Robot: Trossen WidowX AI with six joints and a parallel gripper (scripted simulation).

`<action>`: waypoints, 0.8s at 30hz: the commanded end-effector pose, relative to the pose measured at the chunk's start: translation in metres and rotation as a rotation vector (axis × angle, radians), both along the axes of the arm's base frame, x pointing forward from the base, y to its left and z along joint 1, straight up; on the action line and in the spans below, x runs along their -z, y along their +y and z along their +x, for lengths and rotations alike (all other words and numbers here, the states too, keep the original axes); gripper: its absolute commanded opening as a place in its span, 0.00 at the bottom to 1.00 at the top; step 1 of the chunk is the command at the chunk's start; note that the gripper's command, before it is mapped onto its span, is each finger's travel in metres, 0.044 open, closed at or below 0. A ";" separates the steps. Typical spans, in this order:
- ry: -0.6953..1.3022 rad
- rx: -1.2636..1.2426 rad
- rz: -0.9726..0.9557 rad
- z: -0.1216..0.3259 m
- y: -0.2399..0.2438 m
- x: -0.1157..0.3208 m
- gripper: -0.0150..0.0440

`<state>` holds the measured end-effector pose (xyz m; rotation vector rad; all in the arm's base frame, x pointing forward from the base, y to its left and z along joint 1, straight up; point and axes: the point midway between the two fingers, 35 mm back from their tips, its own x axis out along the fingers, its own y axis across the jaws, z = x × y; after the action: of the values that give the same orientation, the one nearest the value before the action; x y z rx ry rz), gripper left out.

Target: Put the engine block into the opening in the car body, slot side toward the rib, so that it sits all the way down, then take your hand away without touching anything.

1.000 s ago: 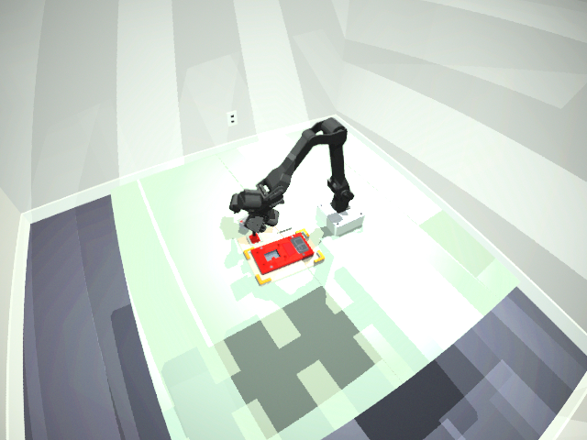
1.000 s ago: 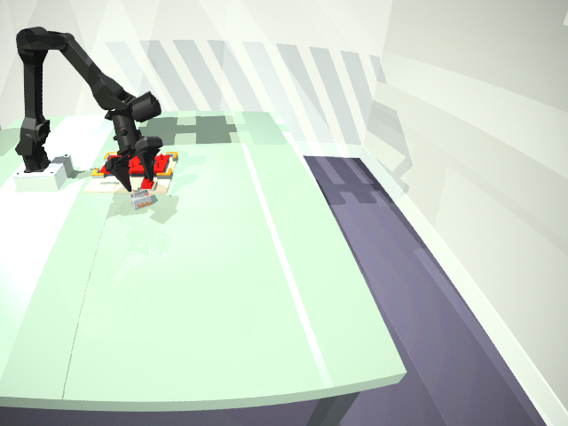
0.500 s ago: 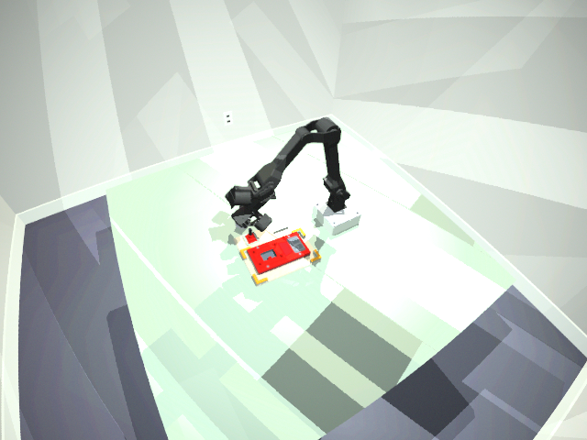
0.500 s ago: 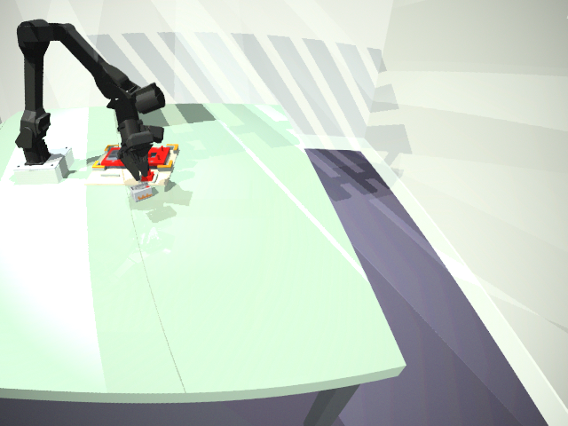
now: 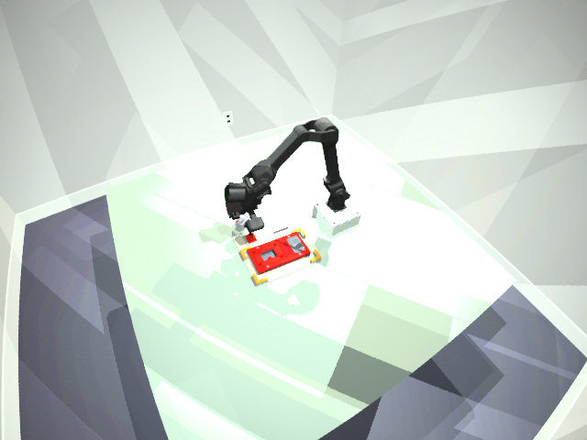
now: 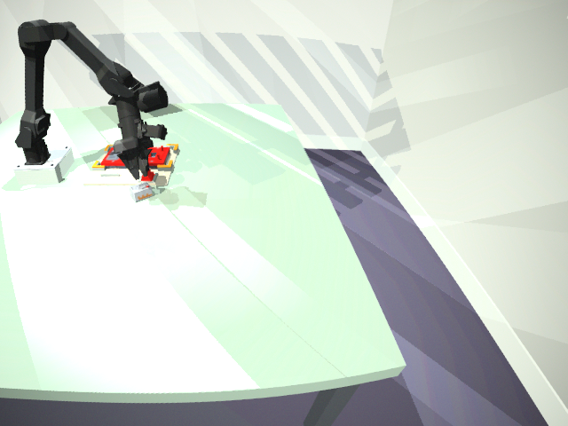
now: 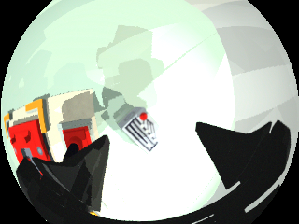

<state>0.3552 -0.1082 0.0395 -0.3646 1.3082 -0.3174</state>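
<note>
The grey-white engine block (image 5: 241,221) (image 6: 142,193) (image 7: 138,130) lies on the table just off the board's edge, with its dark-striped face and a red dot toward the wrist camera. My gripper (image 5: 244,226) (image 6: 141,176) (image 7: 152,133) is open and empty. Its fingers are above the block, one toward each side in the wrist view, not closed on it. The red car body (image 5: 282,249) (image 6: 163,160) (image 7: 21,132) lies flat between yellow corner pieces. Its rectangular opening (image 5: 268,255) shows grey inside. The rib cannot be made out.
A cream board (image 7: 55,105) carries the car body. A smaller red part (image 5: 250,238) (image 6: 147,176) (image 7: 79,134) with a dark upright piece sits in a grey holder beside it, close to one finger. My white base box (image 5: 338,220) (image 6: 38,173) stands beyond the car body's other end.
</note>
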 end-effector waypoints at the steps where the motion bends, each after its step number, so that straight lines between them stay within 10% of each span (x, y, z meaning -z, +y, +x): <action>1: -0.049 0.136 0.061 0.002 -0.001 -0.001 1.00; 24: -0.249 0.836 0.313 0.002 -0.005 -0.011 1.00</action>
<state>0.3557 -0.1120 0.0493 0.3828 1.2066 -0.7469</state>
